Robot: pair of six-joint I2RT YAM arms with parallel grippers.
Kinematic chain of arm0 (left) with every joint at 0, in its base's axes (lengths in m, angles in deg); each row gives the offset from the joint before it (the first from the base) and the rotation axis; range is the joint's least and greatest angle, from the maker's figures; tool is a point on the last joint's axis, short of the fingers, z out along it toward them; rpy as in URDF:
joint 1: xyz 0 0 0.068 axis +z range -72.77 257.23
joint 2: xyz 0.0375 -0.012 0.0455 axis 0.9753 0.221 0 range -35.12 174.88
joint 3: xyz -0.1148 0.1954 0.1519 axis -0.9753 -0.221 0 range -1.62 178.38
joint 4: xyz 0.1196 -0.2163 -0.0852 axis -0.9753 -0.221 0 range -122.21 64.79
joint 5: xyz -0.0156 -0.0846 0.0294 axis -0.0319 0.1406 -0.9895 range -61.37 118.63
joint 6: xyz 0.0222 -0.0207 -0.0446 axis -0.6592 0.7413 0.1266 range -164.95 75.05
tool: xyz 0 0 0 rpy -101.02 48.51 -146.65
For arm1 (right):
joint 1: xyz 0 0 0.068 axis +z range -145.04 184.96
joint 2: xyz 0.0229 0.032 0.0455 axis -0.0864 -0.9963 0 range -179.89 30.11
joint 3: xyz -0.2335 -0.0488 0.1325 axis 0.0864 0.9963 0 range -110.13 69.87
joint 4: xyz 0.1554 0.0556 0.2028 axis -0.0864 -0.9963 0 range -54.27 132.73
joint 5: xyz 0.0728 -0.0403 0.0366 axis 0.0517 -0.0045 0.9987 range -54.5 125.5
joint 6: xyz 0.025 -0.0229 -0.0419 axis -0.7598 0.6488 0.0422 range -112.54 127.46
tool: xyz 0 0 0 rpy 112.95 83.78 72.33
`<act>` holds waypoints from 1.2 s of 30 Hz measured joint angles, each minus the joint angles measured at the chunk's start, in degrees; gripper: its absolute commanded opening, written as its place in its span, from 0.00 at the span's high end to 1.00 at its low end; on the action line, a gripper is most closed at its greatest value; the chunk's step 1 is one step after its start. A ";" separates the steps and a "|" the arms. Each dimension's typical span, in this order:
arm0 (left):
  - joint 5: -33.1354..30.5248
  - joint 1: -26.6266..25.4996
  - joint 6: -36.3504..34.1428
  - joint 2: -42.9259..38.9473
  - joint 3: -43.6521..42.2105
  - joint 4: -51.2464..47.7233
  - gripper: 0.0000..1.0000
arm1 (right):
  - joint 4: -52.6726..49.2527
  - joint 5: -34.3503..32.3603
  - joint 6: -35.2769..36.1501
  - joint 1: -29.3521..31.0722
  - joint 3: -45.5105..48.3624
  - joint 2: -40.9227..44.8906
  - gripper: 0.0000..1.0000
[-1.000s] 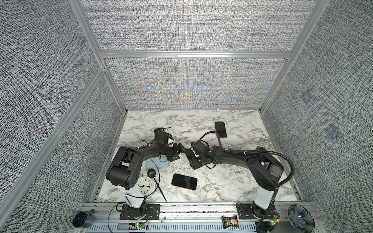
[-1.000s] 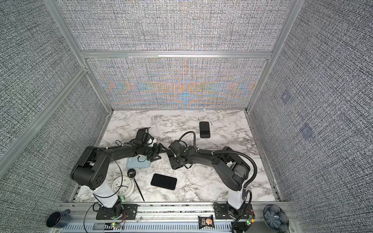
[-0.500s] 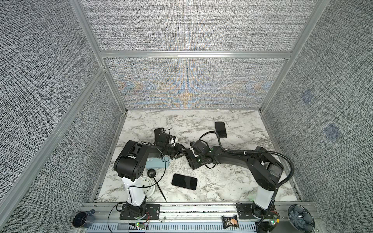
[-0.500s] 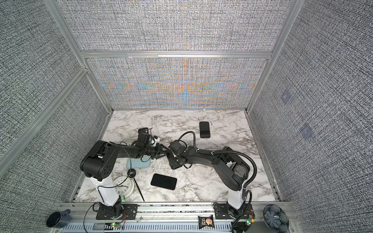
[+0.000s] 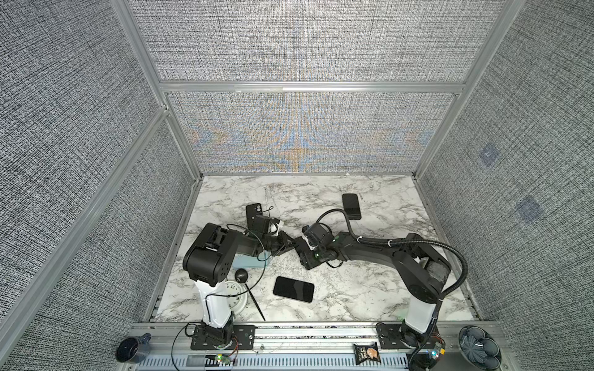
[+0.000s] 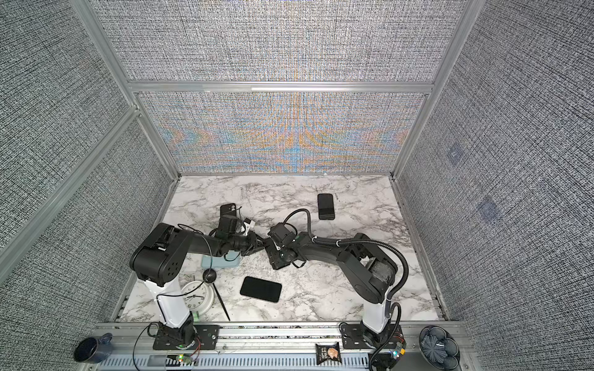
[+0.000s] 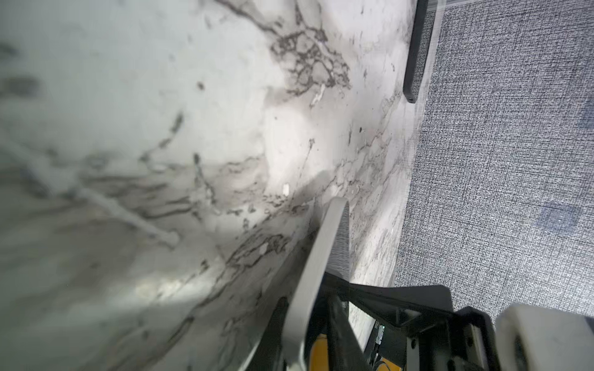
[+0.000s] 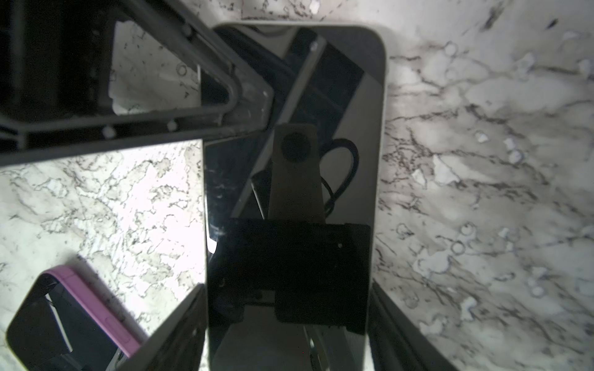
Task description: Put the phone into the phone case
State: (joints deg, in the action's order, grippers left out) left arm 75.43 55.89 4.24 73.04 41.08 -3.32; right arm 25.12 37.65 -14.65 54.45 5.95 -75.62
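Observation:
The phone (image 8: 340, 96), black-screened with a silver rim, is held low over the marble table (image 5: 353, 289) at its middle. My right gripper (image 8: 287, 284) is shut on it, one finger along each long side. My left gripper (image 7: 307, 302) is shut on the phone's silver edge (image 7: 324, 244) near a far corner, and its black finger (image 8: 225, 96) lies over the screen there. In both top views the two grippers meet, left gripper (image 5: 289, 248) against right gripper (image 5: 308, 258). A black phone case (image 5: 253, 212) with a camera cut-out lies behind the left wrist.
A second phone (image 5: 293, 289) with a pink edge lies screen up nearer the front. A black slab (image 5: 351, 206) lies at the back right. A light blue flat thing (image 5: 254, 261), a white clock (image 5: 236, 297) and a black ball on a stick (image 5: 241, 275) sit under the left arm.
The left arm has swung in towards the middle and its gripper has closed on the phone's corner. The right arm and the phone have stayed put.

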 measured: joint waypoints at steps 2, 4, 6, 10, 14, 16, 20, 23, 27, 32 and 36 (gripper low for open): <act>0.24 -0.02 0.35 -0.20 -0.31 0.70 0.85 | -0.17 0.02 -0.04 -0.02 -0.09 0.02 0.33; 0.55 -0.04 0.57 -0.42 -0.50 0.96 0.87 | -0.70 0.28 -0.07 -0.02 -0.17 0.17 0.31; 1.01 -0.11 0.74 -0.76 -0.79 0.92 0.89 | -1.53 0.63 -0.07 -0.02 -0.22 0.46 0.27; 2.10 -0.31 0.79 -1.49 -1.20 1.31 0.93 | -3.23 0.85 0.02 0.00 -0.26 1.42 0.23; 1.60 -0.22 2.19 -2.43 -1.73 2.01 0.95 | -4.79 0.04 0.85 0.04 -0.44 4.00 0.20; 1.60 -0.15 2.91 -3.04 -1.84 2.10 0.97 | -5.68 -0.50 1.05 0.07 -0.44 5.60 0.20; 1.11 -0.22 3.32 -4.22 -1.68 1.97 0.99 | -6.64 -1.33 1.05 -0.42 -0.15 8.87 0.20; 0.55 -0.20 3.37 -5.22 -1.51 1.92 0.99 | -6.99 -1.53 0.63 -1.22 0.50 11.74 0.20; 0.07 -0.20 5.16 -7.04 -0.44 1.99 1.00 | -6.80 0.26 -2.82 -3.48 2.71 17.18 0.20; 0.02 -0.20 9.20 -8.70 1.09 4.50 1.00 | -2.10 5.44 -11.76 -9.16 9.35 24.61 0.21; -0.44 -0.20 15.10 -8.92 1.57 10.16 1.00 | 5.25 12.31 -21.51 -14.51 16.41 28.50 0.22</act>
State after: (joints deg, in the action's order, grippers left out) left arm 75.00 55.69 19.34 64.12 42.65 6.84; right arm 30.37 49.96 -36.15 39.94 22.36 -47.12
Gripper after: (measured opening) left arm 0.105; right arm 0.783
